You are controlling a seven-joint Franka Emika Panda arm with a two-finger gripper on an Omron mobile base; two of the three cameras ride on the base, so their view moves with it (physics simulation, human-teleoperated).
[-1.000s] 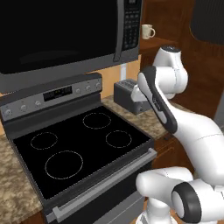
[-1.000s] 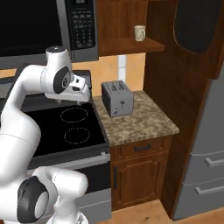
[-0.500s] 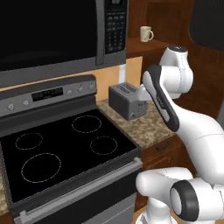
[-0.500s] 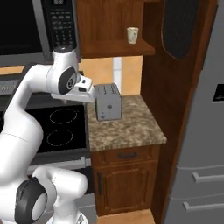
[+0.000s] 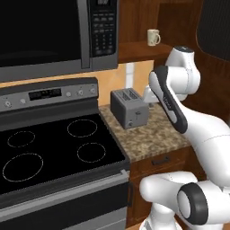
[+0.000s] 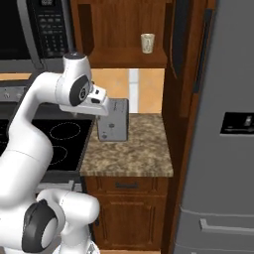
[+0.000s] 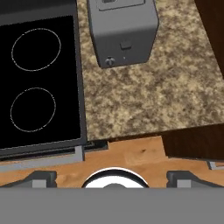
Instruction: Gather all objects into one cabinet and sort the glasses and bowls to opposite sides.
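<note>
One cream handled mug (image 5: 153, 37) (image 6: 147, 43) stands on the shelf of an open narrow wood cabinet (image 6: 119, 59) to the right of the microwave. My gripper (image 6: 101, 110) (image 7: 113, 177) hangs over the floor in front of the granite counter, well short of the grey toaster and well below the mug. Its two fingertips (image 7: 41, 178) sit far apart with nothing between them, so it is open. In the left base view my forearm covers the hand. The second mug, the salmon-pink tumbler, the dark red-brown bowl and the wide glass-door cabinet are out of view.
A grey toaster (image 5: 129, 108) (image 6: 113, 120) (image 7: 122, 30) stands on the granite counter (image 6: 134, 154) (image 7: 148, 100). The black stove (image 5: 49, 148) (image 7: 39, 78) lies to the left, with the microwave (image 5: 49, 36) above it. A steel fridge (image 6: 223, 129) stands on the right, and a dark door panel (image 5: 215, 27) hangs open.
The base has driven to the right, so the whole scene has slid left in both base views. The toaster and counter now sit nearer the middle. The arm keeps its pose.
</note>
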